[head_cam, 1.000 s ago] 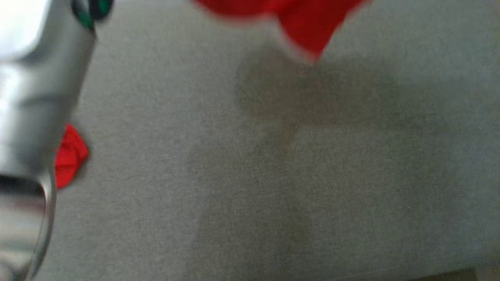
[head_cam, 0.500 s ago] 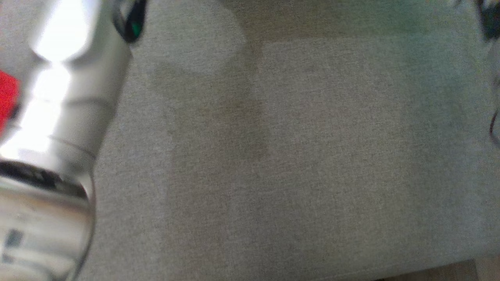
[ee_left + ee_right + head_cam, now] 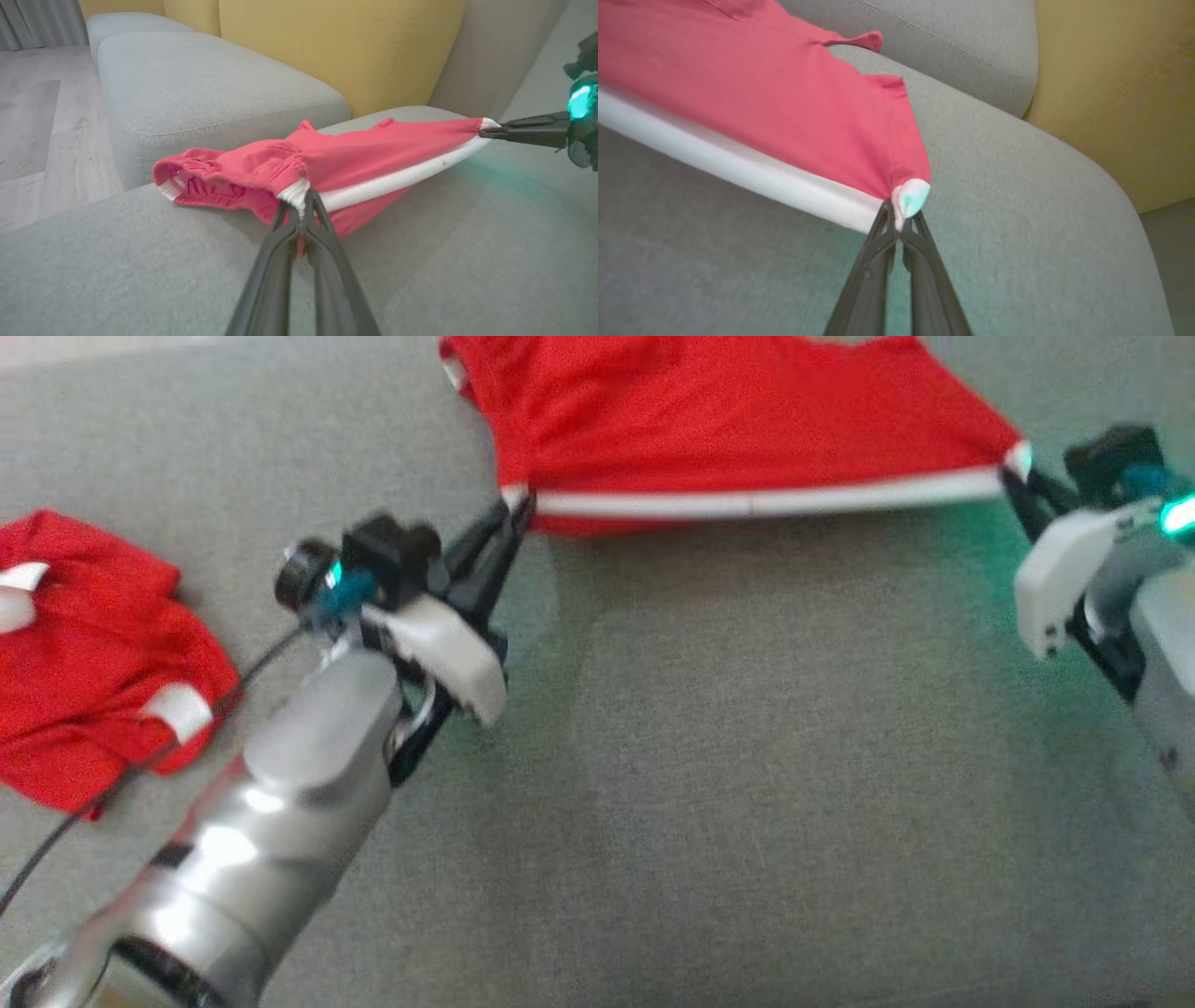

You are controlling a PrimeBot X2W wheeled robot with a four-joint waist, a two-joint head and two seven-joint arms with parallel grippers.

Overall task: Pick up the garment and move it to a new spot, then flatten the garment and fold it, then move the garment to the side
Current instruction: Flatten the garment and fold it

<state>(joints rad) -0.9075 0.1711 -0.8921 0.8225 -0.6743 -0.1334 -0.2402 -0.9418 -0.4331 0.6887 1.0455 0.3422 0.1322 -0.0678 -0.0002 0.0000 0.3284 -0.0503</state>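
Two white-banded corners of the taut red garment (image 3: pixel 728 420) sit clamped in the left end effector (image 3: pixel 520 507) and right end effector (image 3: pixel 1010 476).

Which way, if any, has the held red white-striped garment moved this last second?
Down, towards the plain grey sofa cushion. Now the garment stretches between the left end effector and right end effector.

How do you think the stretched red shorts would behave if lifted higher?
Likely floppy: the shorts are taut only along the white stripe between pinched corners, while the waistband slumps on the sofa. Probably light: two narrow pinches hold that edge up.
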